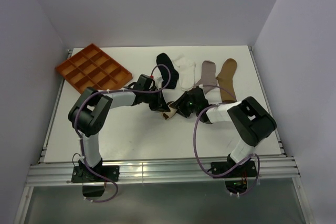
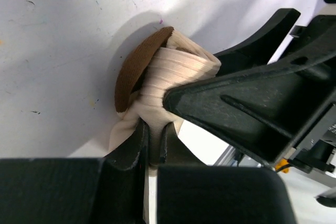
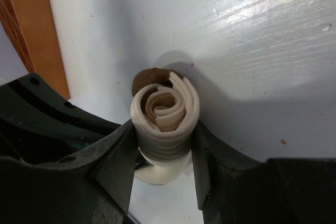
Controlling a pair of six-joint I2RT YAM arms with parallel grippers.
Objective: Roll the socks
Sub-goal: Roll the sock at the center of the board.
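Observation:
The cream sock with brown bands is rolled into a spiral at the table's middle, and my left gripper holds it. My left gripper is shut on a pinch of its cream fabric, with the fingers nearly together. My right gripper is closing around the roll, one finger on each side. The black sock, white sock, grey sock and tan sock lie flat in a row at the back.
An orange compartment tray lies at the back left; its edge shows in the right wrist view. Grey walls close in the white table on three sides. The right gripper body sits close against the left gripper.

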